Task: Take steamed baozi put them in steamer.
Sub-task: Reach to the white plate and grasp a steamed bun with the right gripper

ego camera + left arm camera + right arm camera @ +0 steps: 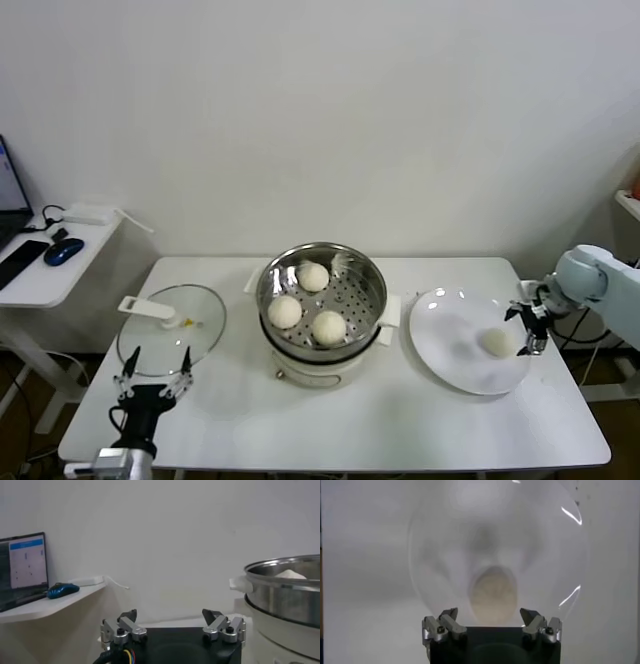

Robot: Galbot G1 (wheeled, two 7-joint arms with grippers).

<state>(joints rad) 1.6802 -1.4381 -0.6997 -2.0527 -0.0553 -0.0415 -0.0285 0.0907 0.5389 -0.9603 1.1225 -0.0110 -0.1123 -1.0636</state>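
- Glass lid [171, 327] lies flat on the desk [340, 420], near its left edge.
- White plate [445, 325] sits toward the desk's right side.
- Blue mouse [63, 251] and laptop [22, 567] rest on the side shelf [40, 280].

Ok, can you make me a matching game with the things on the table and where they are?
Things:
1. glass lid
2. steamer
3. plate
4. right hand

Places:
A. holds three baozi
B. open, beside the last bun
C. flat on the table, robot's left side
D. holds one bun

Pairs: 1-C, 2-A, 3-D, 4-B
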